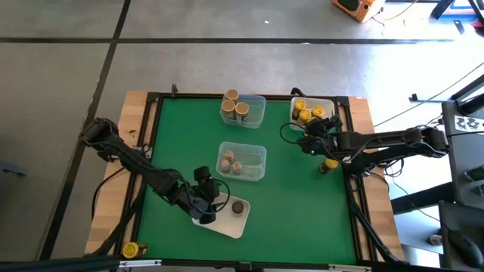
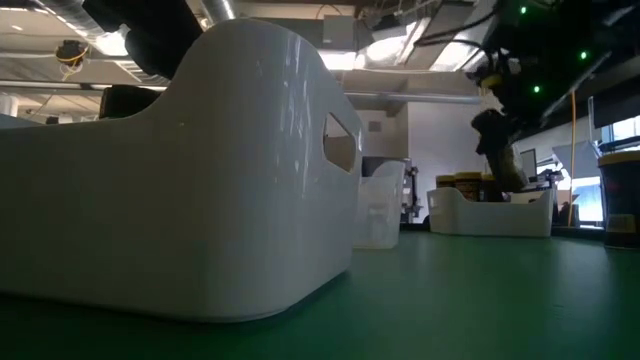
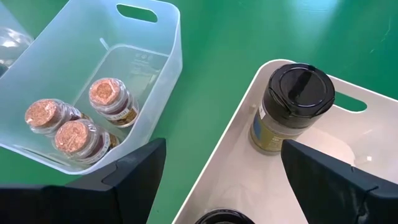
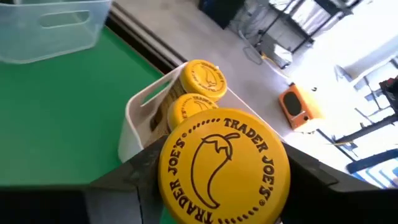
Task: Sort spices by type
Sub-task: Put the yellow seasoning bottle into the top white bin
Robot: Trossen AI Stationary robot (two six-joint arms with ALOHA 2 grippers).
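**Spice sort: right claw carrying a yellow-lidded jar at the far right tray**

The right claw [image 4: 221,180] was clamped on a yellow-lidded Trader Joe's jar [image 4: 224,167], held just beside the white tray [image 1: 336,105] at the far right corner of the bench [image 1: 302,196]. That tray already held several yellow-lidded jars [image 1: 305,114]. One more yellow-lidded jar [image 1: 330,163] stood alone on the green mat near the right edge.

The left claw [image 3: 221,171] hung with its fingers spread, gripping nothing, over the white tray [image 1: 227,223] at the near edge. In that tray stood a black-lidded jar [image 3: 289,106]; a second dark lid [image 3: 225,217] showed directly under the claw.

The clear tray [image 1: 257,155] at mid-bench held three cork-topped jars [image 3: 74,124]. The clear tray [image 1: 255,102] at the far edge held tan-topped jars [image 1: 236,104].

A yellow-lidded jar stood at the near left corner.
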